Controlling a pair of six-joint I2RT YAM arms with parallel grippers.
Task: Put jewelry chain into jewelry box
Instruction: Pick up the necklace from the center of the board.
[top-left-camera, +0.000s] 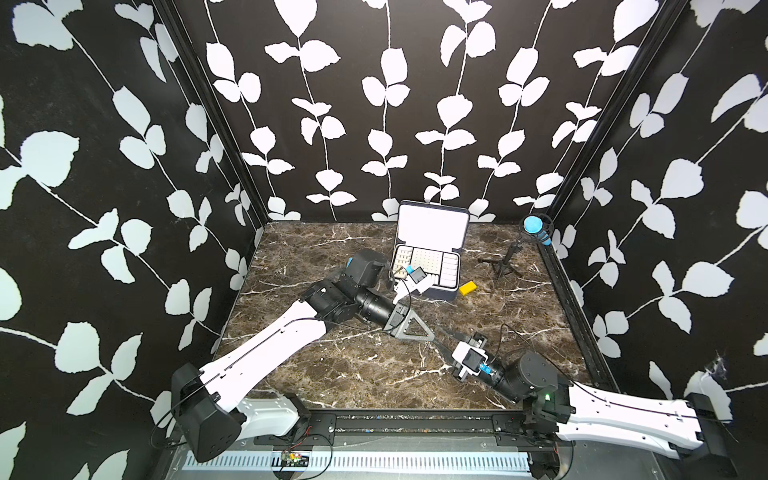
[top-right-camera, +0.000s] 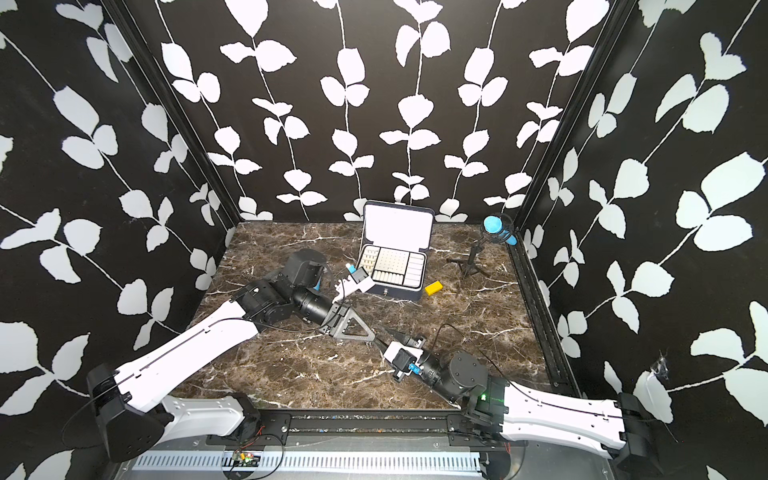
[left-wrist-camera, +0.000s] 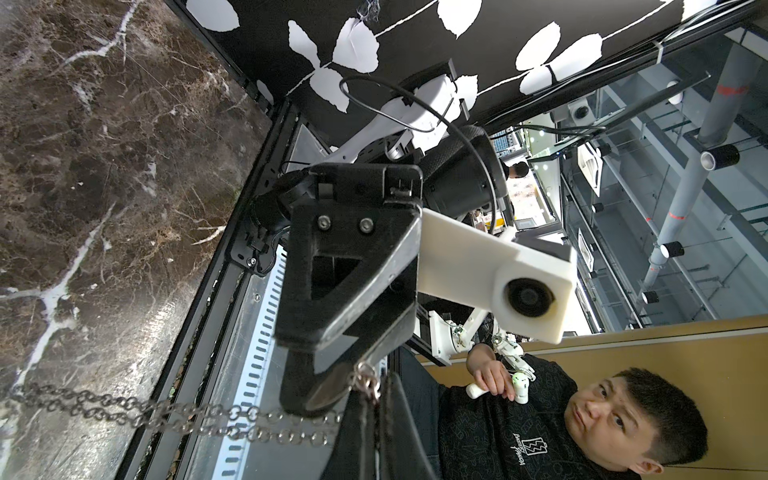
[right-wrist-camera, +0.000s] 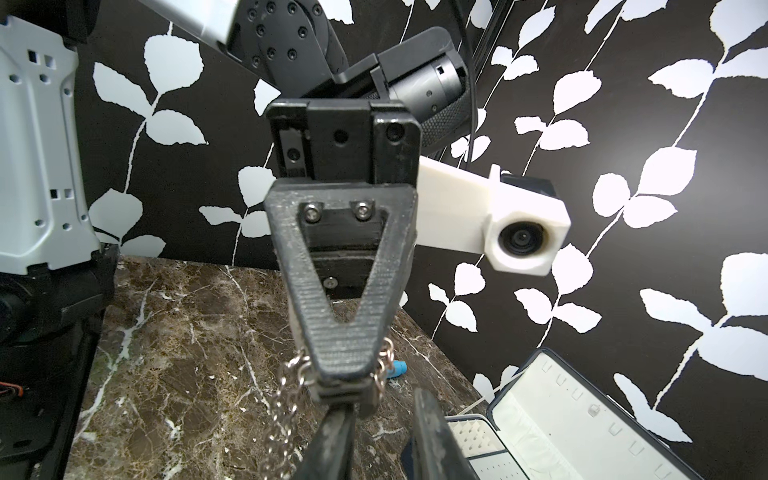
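Pickup done: left gripper jaws pressed together, pinching chain, which dangles over table middle. Beside it, right gripper jaws spread. Open box well apart, no chain visible inside. Carry, drop remain.

A block lies just right of the jewelry box, a tripod farther right. Left tool and right tool meet before it, jewelry chain at their tips.
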